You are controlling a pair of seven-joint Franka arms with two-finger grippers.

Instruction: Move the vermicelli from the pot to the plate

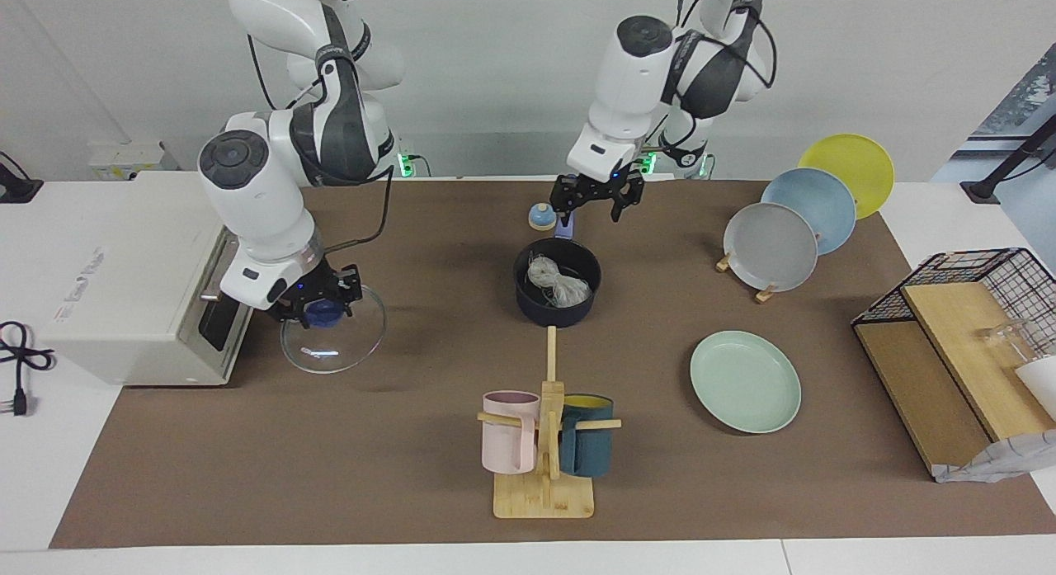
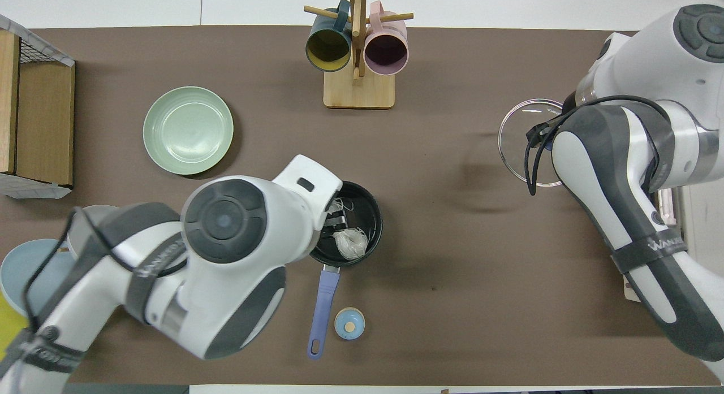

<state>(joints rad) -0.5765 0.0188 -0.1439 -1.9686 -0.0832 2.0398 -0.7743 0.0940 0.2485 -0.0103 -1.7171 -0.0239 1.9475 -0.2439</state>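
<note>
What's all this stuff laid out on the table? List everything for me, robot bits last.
pot: one, dark navy, mid-table, lid off
vermicelli: one whitish bundle, in the pot
mint plate: one, flat, toward the left arm's end
glass lid: one, clear with blue knob, in front of the oven
toaster oven: one, cream, right arm's end
racked plates: three, grey, light blue, yellow
mugs: two, pink and teal, on a wooden stand
small knob: one, light blue, beside the pot handle
wire basket: one, black
left gripper: open, over the pot
right gripper: shut on the glass lid
</note>
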